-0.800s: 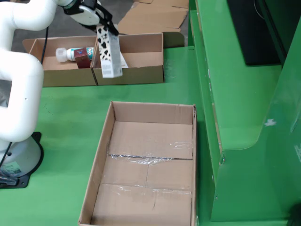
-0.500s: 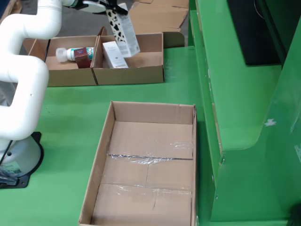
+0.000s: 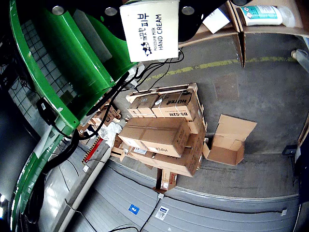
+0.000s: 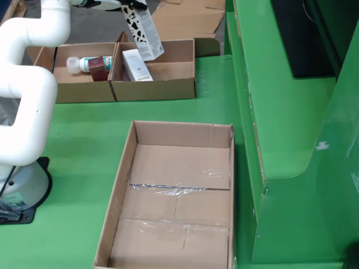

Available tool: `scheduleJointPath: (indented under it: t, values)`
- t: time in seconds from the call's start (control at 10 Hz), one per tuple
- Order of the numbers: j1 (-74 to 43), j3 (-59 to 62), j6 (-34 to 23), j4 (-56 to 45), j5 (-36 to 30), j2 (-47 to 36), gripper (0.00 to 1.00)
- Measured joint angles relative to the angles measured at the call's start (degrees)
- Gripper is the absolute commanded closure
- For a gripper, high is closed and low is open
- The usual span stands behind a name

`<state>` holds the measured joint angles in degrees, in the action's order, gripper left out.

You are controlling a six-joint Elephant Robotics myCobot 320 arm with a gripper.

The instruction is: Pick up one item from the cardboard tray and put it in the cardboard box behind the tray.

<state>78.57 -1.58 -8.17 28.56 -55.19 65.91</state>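
The gripper (image 4: 120,4) holds 1 hand cream box (image 4: 143,31) clamped and tilted above the right compartment of the divided cardboard box (image 4: 154,89), apparently to drop it there, the tray (image 4: 120,179) already empty.

A stack of brown cardboard cartons (image 3: 164,130) sits on the grey floor (image 3: 251,92) beside an opened empty carton (image 3: 229,141) in the gripper view, while the still view shows a green table (image 4: 78,151) and black panel (image 4: 303,33).
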Motion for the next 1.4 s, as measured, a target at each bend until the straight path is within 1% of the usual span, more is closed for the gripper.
scheduleJointPath:
  t: [1.1, 1.2, 1.3, 1.4]
  values:
    - [0.1, 0.0, -0.9, 0.0, 0.0, 0.0, 1.00]
    - [-1.5, -0.1, -0.3, 0.0, -0.1, 4.4, 1.00]
    - [-2.4, -0.1, 2.8, 0.1, 0.0, 7.3, 1.00]
    - [-4.0, 0.8, 5.4, 1.1, 0.9, 12.3, 1.00]
